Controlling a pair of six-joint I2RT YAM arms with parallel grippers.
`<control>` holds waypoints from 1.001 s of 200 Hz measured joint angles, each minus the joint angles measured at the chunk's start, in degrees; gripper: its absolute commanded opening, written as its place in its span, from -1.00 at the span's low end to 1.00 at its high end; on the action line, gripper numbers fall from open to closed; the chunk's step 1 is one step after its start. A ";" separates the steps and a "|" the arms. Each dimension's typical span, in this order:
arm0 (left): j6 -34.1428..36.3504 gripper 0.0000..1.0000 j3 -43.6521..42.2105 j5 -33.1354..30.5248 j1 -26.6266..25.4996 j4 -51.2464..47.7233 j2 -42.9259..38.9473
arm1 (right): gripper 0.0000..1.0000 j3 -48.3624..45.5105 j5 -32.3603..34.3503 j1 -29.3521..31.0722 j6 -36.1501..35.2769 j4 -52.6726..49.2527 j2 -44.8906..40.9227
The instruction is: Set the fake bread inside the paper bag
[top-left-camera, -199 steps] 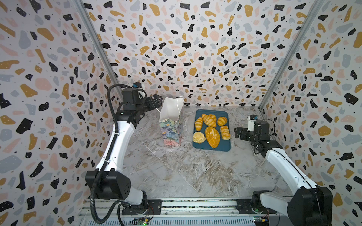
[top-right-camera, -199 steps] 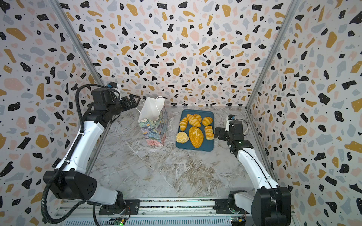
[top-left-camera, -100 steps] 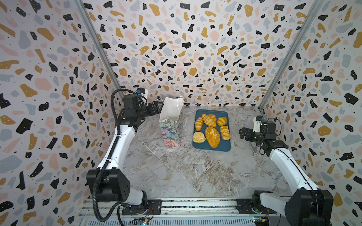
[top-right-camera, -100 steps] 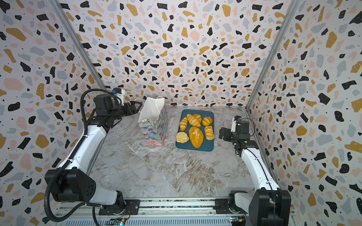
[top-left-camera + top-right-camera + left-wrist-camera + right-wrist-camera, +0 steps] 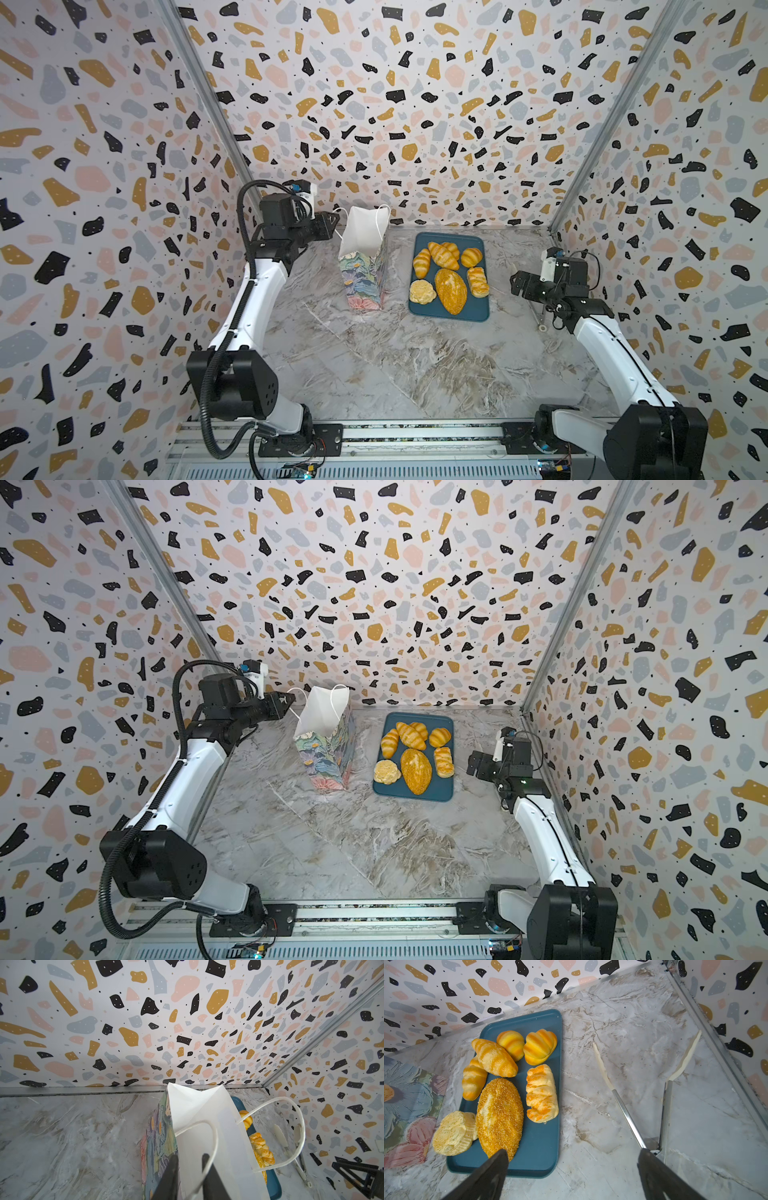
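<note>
Marble tabletop (image 5: 395, 374) carries the paper bag (image 5: 363, 274) upright near its back edge, blue tray (image 5: 473, 309) just beside, the fake bread (image 5: 451, 284) all on it. At the bag's left handle, the left gripper (image 5: 190, 1157) has its fingers nearly meeting, grip unclear; the right gripper (image 5: 573, 1152) hangs spread wide, empty.

paper bag (image 5: 362, 266): stands upright on the table (image 5: 374, 365), far left of centre. mouth open, white inside, painted floral print outside, white cord-handled.
fake bread (image 5: 451, 291): seven golden pieces, all on the dark-blue tray (image 5: 473, 311) just right of the bag. speckled oval loaf (image 5: 499, 1115) at near middle, pale lumpy bun (image 5: 422, 291) on its left, flaky roll (image 5: 478, 281) on its right. striped croissants (image 5: 444, 255) and ridged rolls (image 5: 471, 257) across far end.
</note>
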 measured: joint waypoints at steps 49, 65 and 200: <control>0.13 -1.00 0.79 0.79 0.04 -0.09 1.79 | 0.98 0.00 1.09 -0.50 0.20 -0.39 -0.20; 0.09 -1.00 0.79 0.85 0.04 -0.11 1.95 | 0.98 0.00 1.60 -0.66 0.24 -0.50 -0.20; -0.79 -1.00 -5.90 -0.81 1.31 3.43 -1.92 | 0.98 -4.48 11.76 -1.25 -4.24 4.37 -1.31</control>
